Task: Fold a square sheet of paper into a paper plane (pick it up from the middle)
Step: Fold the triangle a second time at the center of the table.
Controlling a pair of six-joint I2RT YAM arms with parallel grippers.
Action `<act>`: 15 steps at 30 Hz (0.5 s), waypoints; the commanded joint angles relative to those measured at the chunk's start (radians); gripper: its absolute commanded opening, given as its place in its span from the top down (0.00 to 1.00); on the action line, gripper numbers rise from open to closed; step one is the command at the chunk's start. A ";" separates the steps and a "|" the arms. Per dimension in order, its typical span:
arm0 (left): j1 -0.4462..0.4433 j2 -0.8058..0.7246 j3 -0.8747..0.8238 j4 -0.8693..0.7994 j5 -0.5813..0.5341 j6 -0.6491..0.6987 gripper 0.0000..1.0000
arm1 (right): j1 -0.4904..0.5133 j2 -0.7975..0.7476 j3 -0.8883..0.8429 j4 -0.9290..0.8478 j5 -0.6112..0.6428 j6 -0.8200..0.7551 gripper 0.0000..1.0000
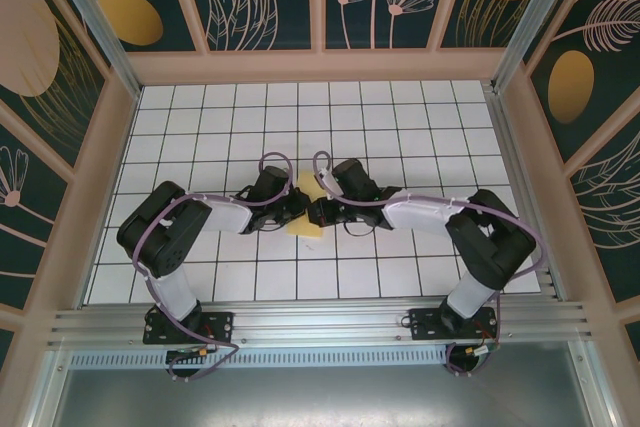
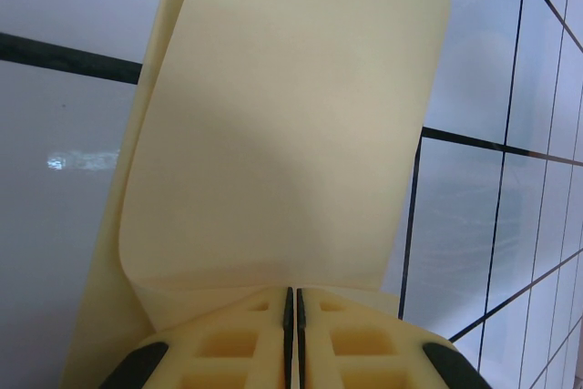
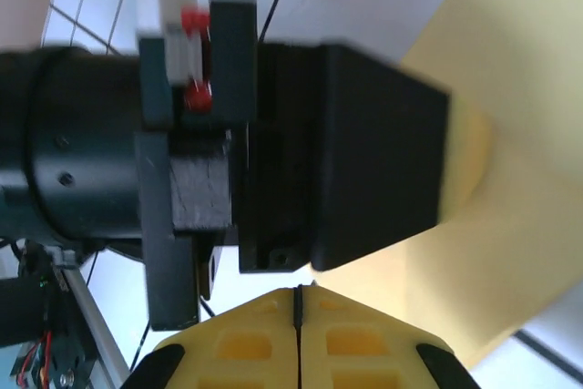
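The square sheet of paper (image 1: 305, 229), plain yellow, sits at the middle of the table between my two grippers, partly hidden under them. In the left wrist view the sheet (image 2: 291, 134) curls up and over in a big loop, rising straight out of my left gripper (image 2: 295, 293), which is slightly open at its edge. My left gripper (image 1: 298, 209) and right gripper (image 1: 318, 211) nearly touch tip to tip. My right gripper (image 3: 298, 291) is shut, its tips at the edge of the paper (image 3: 519, 179); I cannot tell whether paper is pinched. The left gripper's black body (image 3: 364, 152) looms just ahead of it.
The white grid-tiled tabletop (image 1: 200, 127) stretches open to the back and both sides. Wooden frame walls (image 1: 320, 67) with patterned panels enclose it. An aluminium rail (image 1: 320, 322) carrying both arm bases runs along the near edge.
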 commanded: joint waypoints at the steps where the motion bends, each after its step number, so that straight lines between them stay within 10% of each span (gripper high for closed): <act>1: 0.003 0.030 -0.015 -0.049 -0.011 0.022 0.87 | 0.004 0.038 -0.022 0.061 -0.024 0.049 0.94; 15: 0.002 0.033 -0.013 -0.053 -0.008 0.026 0.87 | -0.020 0.127 -0.024 0.069 -0.046 0.079 0.97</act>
